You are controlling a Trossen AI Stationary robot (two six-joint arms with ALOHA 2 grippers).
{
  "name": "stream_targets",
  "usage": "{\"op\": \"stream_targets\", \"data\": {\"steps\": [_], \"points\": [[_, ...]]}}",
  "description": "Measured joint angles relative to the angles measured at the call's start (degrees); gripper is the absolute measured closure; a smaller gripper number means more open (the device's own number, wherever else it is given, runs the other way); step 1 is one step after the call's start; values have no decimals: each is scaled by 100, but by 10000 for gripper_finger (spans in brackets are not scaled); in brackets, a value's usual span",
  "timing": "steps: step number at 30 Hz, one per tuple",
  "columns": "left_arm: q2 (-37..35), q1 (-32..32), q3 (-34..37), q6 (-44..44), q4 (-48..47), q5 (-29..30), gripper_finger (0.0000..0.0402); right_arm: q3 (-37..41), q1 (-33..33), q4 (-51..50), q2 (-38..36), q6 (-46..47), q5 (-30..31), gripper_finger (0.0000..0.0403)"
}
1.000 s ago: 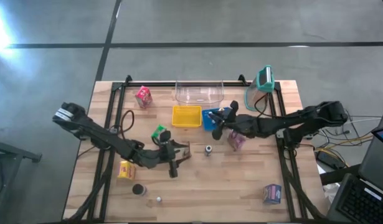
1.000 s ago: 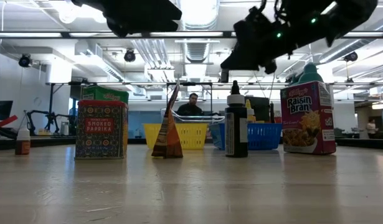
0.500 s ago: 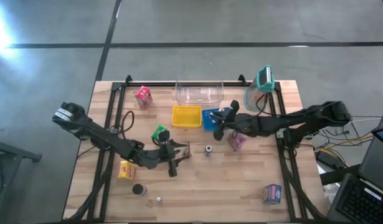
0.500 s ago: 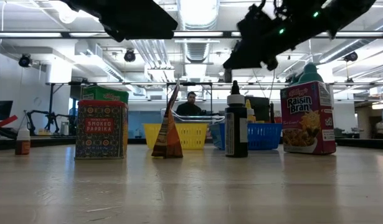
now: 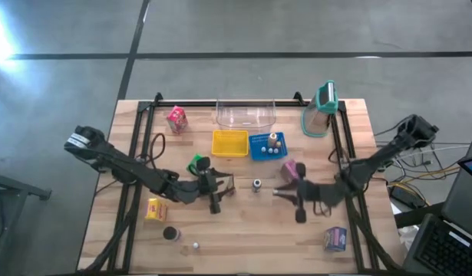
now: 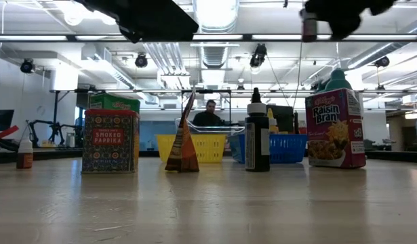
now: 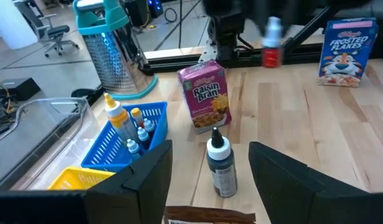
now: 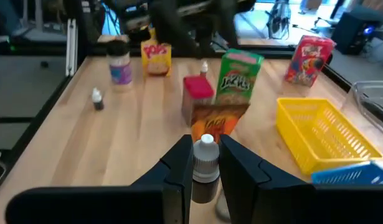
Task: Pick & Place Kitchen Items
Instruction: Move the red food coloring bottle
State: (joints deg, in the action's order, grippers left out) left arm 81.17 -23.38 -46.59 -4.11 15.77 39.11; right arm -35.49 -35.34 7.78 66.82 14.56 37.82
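Note:
My right gripper (image 5: 280,193) hangs over the table's middle right and is shut on a small white-capped bottle (image 8: 205,163), which also shows high up in the low view (image 6: 308,24). A purple Raisin Bran carton (image 5: 292,170) stands just beyond the right gripper. My left gripper (image 5: 217,193) is open and hovers at the table's middle left. Below it a brown packet (image 6: 183,146) stands with its base on the table. A black bottle (image 7: 220,167) stands upright ahead of the left fingers. A green carton (image 5: 196,163) stands by the left arm. My right gripper pinches the small bottle's body (image 8: 205,180) between its two fingers (image 8: 179,171), just below the white cap (image 8: 206,149). The fingers come nearly level from the table's right side. The bottle stands upright in the hold, lifted well clear of the table.
At the back stand a yellow basket (image 5: 229,142), a blue basket (image 5: 260,151) with several small bottles, a clear bin (image 5: 245,115) and a teal-lidded jug (image 5: 321,107). Loose cartons: pink (image 5: 176,119), yellow (image 5: 155,208), Frosted Flakes (image 5: 335,238). A dark-lidded jar (image 5: 170,233) sits near the front.
My right gripper has swung from above the blue basket toward the table's near edge and a little to the right, turning as it went. Its fingers have stayed shut and it has risen slightly.

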Motion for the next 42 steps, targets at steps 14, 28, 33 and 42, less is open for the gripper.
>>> {"op": "stream_targets", "data": {"steps": [14,28,33,42], "points": [[0,101,0,-177,125,-4,183,518,-755,1180,1497,902,605,344],[0,99,0,-171,116,-43,183,1388,-751,2610,1796,1027,617,341],[0,103,0,-171,113,-39,183,1702,-753,3362,2100,1155,693,343],[0,120,0,-169,78,-35,183,1906,-751,4662,3083,1207,693,339]]}}
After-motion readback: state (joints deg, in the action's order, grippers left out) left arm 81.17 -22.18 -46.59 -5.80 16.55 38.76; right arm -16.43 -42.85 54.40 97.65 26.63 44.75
